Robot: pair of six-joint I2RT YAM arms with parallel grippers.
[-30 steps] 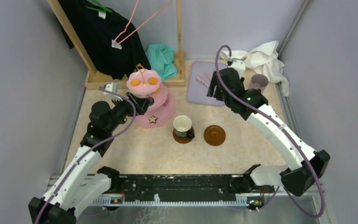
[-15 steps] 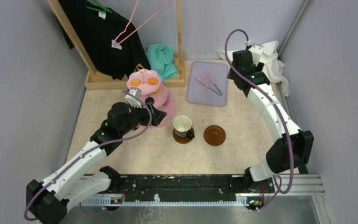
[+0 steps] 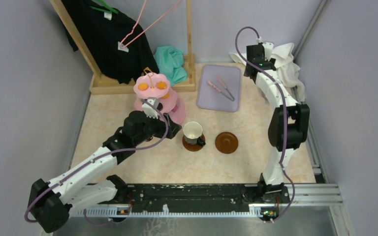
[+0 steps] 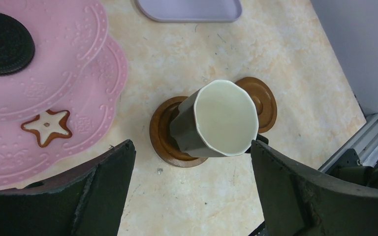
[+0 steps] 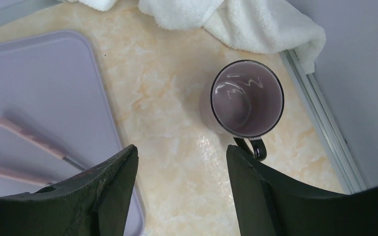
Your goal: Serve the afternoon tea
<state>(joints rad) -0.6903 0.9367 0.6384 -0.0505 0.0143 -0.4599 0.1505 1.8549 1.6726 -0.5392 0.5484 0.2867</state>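
The pink three-tier stand (image 3: 158, 96) stands left of centre with orange rounds (image 3: 142, 86) on its top tier. The left wrist view shows the stand (image 4: 54, 73) with a black round (image 4: 2, 42) and a brown star (image 4: 47, 127) on it. A cream mug (image 3: 192, 132) sits on a brown saucer (image 3: 193, 145), and a second saucer (image 3: 226, 142) lies bare to its right. My left gripper (image 3: 173, 129) hovers open just left of the cream mug (image 4: 224, 118). My right gripper (image 3: 254, 63) hangs open at the back right, above bare table left of the mauve mug (image 5: 247, 98).
A lilac tray (image 3: 220, 87) with thin pink tongs (image 3: 221, 87) lies at the back. A white towel (image 3: 285, 59) is heaped in the back right corner, beside the mauve mug. A wooden rack with a black garment (image 3: 103, 34) and a teal cloth (image 3: 171, 61) stand behind the stand.
My left gripper has swung right, from the stand's side to beside the cream mug. My right arm has moved down from over the tray and reached to the back right corner.
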